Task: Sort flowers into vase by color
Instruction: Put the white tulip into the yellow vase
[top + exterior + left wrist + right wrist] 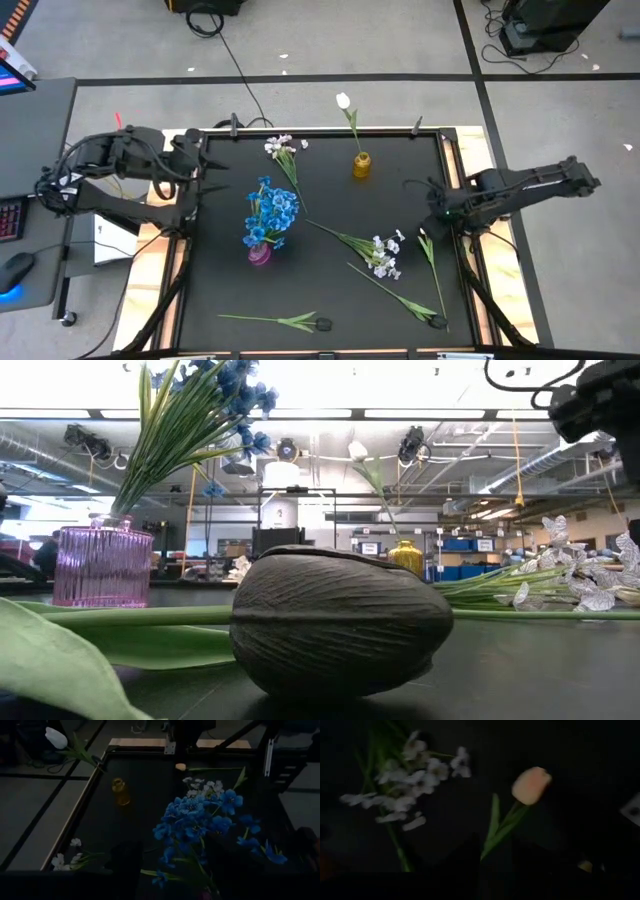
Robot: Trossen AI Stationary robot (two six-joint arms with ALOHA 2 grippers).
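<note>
A bunch of blue flowers (pixel 272 212) stands in a pink vase (pixel 259 253) left of the table's middle; the same pink vase (pixel 100 565) shows in the low view. A white tulip (pixel 343 100) stands in a small yellow vase (pixel 361 165) near the far edge. One white spray (pixel 283 148) lies by the far edge, another (pixel 383 255) lies mid-right. Three tulip stems lie on the table: bud (pixel 421 235), bud (pixel 438 321), bud (pixel 322 323). My left gripper (pixel 212 170) hovers open at the left edge. My right gripper (pixel 428 222) is open above a lying tulip (pixel 532 785), whose stem runs between its fingers.
The table top is black with a raised wooden frame (pixel 455 150). The near-edge tulip bud (pixel 340 620) fills the front of the low view. A desk with a mouse (pixel 15 270) stands left of the table, and cables (pixel 240 70) run over the floor beyond it.
</note>
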